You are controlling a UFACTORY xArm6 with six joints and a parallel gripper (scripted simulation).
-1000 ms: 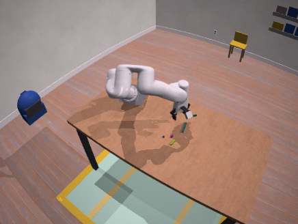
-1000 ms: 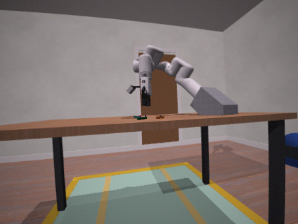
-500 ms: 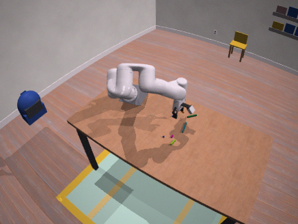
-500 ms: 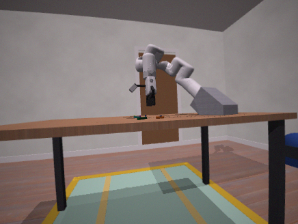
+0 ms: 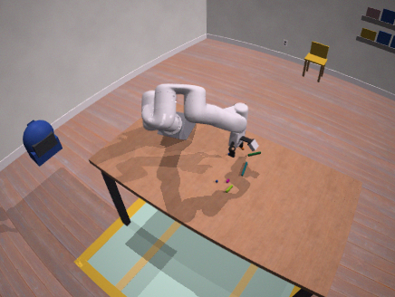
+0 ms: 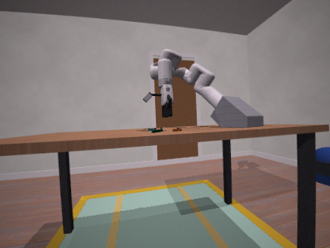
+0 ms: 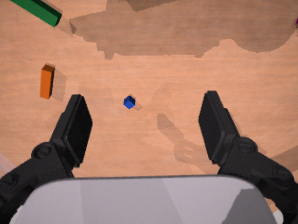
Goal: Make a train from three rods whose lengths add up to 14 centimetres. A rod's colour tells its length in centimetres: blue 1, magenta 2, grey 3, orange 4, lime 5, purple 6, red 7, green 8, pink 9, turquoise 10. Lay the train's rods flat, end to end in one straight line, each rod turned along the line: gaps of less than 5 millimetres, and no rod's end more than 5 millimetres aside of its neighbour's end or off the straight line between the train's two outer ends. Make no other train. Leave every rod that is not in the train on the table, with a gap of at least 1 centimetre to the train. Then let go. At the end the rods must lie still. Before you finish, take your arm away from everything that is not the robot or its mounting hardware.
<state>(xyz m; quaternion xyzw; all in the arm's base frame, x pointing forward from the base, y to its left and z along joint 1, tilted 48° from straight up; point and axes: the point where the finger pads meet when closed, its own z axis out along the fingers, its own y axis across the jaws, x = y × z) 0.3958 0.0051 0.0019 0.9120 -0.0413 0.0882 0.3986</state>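
My pincer (image 5: 238, 148) (image 6: 167, 116) (image 7: 144, 106) is standing apart, empty; in wrist view, orange rod (image 5: 242, 148) (image 6: 177, 130) (image 7: 46, 82) is lying toward nine o'clock, green rod (image 5: 255, 154) (image 6: 157, 131) (image 7: 37, 11) toward ten, the whole train remaining.

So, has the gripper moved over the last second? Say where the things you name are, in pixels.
Yes: in the exterior view, the gripper (image 5: 236, 150) (image 6: 166, 115) (image 7: 144, 106) has shifted to the picture's right against the brown door (image 6: 185, 106).
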